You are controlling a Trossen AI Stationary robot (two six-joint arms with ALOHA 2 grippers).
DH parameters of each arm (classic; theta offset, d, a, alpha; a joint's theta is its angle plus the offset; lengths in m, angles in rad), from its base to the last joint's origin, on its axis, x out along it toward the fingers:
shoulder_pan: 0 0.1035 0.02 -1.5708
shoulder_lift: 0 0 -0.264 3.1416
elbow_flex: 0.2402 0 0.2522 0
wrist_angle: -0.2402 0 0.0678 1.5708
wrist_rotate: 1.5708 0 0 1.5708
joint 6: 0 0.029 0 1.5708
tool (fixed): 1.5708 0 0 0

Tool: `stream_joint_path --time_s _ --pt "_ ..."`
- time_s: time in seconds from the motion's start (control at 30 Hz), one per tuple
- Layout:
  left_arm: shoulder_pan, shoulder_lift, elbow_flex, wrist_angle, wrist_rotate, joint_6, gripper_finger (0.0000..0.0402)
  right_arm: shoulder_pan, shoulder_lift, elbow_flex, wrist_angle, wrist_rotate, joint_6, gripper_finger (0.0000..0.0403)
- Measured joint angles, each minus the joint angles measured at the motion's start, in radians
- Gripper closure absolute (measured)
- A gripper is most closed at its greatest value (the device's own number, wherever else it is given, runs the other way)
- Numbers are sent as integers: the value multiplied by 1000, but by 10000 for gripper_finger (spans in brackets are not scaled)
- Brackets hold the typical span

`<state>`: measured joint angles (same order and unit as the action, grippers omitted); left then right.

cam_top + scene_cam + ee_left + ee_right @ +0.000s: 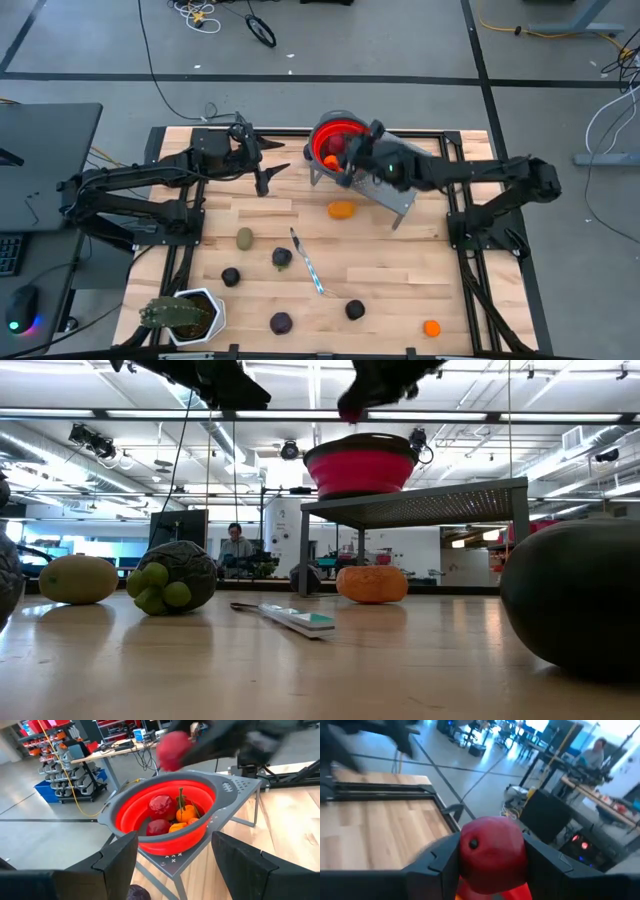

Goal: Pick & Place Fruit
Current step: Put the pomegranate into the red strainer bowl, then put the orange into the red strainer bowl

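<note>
The counter (400,290) is pale butcher-block wood in a dark metal frame. At its far edge, near the middle, a grey perforated metal stand (395,195) carries a red ribbed bowl (330,138) with a grey rim; inside lie smooth red and orange fruits. The right hand (492,852) hangs over the bowl, clamped on a glossy, rounded red fruit (492,849) whose dark stem pit faces the wrist camera. The left hand (175,855) hovers beside the stand toward the far left corner, fingers apart, holding nothing.

A spiky green plant (180,315) in a white pot sits at the near left corner. A thin silver-and-teal knife (307,262) lies mid-counter, long axis running from the far edge toward the near edge, slightly slanted. Around it lie loose fruits: an orange one (341,209) by the stand's foot, an olive one (244,238), dark purple ones (282,258) toward the near edge, and a small orange (431,327) near the near right corner.
</note>
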<state>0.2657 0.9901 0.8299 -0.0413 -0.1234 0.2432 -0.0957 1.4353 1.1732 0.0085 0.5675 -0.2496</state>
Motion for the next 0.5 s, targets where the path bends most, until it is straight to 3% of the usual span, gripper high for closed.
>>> stream_joint_path --time_s 0.2,0.5 --pt "0 0 -1 1 4 -1 141 -102 0 0 -1 -105 25 189" --pt "0 0 -1 1 7 -2 141 -111 0 0 -35 -16 46 95"
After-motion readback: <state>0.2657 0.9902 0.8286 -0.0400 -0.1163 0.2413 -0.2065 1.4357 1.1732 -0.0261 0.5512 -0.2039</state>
